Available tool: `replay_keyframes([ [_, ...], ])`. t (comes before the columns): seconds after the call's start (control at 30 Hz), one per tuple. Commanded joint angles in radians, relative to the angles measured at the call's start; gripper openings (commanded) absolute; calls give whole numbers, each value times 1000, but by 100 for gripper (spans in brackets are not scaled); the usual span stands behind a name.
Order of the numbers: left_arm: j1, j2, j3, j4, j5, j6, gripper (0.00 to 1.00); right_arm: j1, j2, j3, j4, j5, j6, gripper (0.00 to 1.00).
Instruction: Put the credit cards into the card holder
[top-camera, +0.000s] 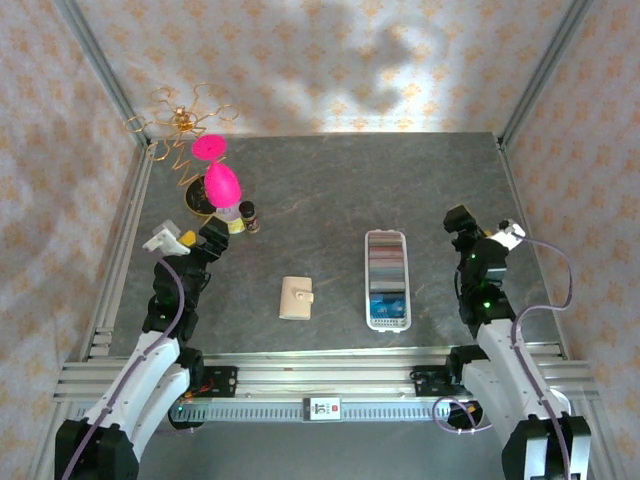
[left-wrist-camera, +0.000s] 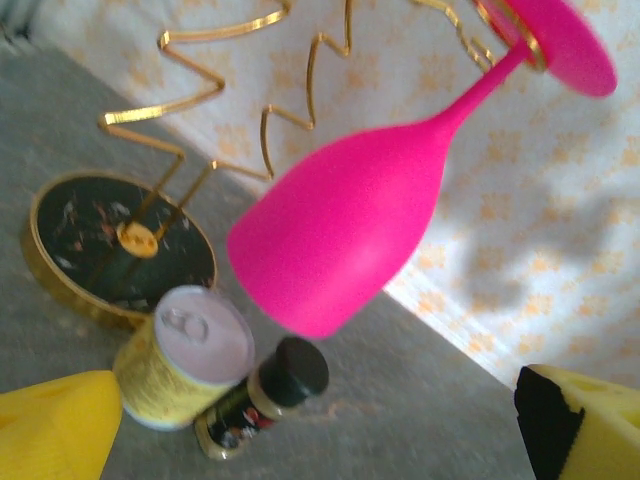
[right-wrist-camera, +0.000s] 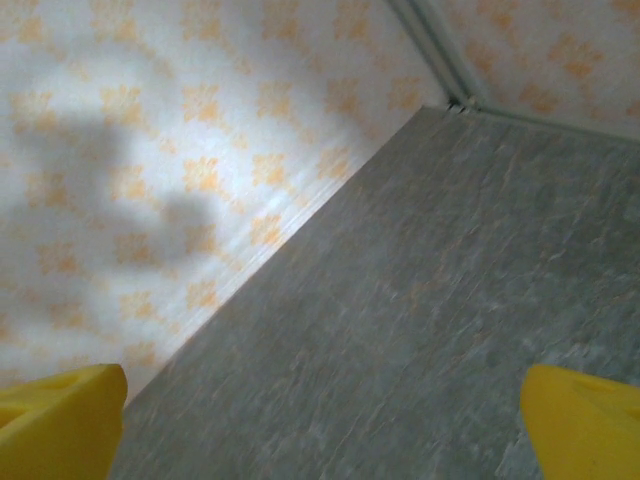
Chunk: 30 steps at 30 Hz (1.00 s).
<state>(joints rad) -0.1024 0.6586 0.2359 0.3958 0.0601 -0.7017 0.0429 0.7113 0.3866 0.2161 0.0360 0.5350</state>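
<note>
Top external | pink glass (top-camera: 222, 184), can (top-camera: 235, 222), bottle (top-camera: 250, 216) just beside left gripper (top-camera: 220, 233)

From above, at the near edge, we look down on the whole table (top-camera: 330, 190). Our left wrist view sits close and low, facing the pink goblet (left-wrist-camera: 350, 230) at the far-left corner, which the top view shares. Our right wrist view looks low across bare table toward the patterned wall (right-wrist-camera: 150, 150).

no readable text, yellow can (left-wrist-camera: 160, 385) label blurred, bottle (left-wrist-camera: 262, 400) label illegible
</note>
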Motion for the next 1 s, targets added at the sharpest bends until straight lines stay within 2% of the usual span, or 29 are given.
replay_keyframes([
  [0.0,-5,13,51,-172,134,-100,99,-1,-4,93,-170,-164,-20,97],
  [0.13,-69,79,100,-290,188,-102,97,3,28,181,-261,-342,-39,88],
  [0.23,-150,121,140,-354,186,-82,97,62,64,249,-319,-396,-36,80],
  [0.37,-228,160,175,-433,163,-63,95,252,116,311,-350,-334,-41,73],
  [0.5,-287,186,170,-470,130,-67,91,503,212,356,-348,-227,-34,64],
  [0.57,-312,196,160,-480,115,-79,90,621,280,378,-345,-190,-31,58],
  [0.63,-338,208,146,-480,103,-89,89,728,362,396,-338,-151,-25,48],
  [0.73,-364,238,151,-510,92,-90,88,832,479,408,-303,-120,0,35],
  [0.87,-393,282,153,-534,92,-88,86,899,635,421,-239,-125,32,13],
  [0.97,-414,311,148,-537,99,-88,84,928,730,444,-206,-137,52,5],
])
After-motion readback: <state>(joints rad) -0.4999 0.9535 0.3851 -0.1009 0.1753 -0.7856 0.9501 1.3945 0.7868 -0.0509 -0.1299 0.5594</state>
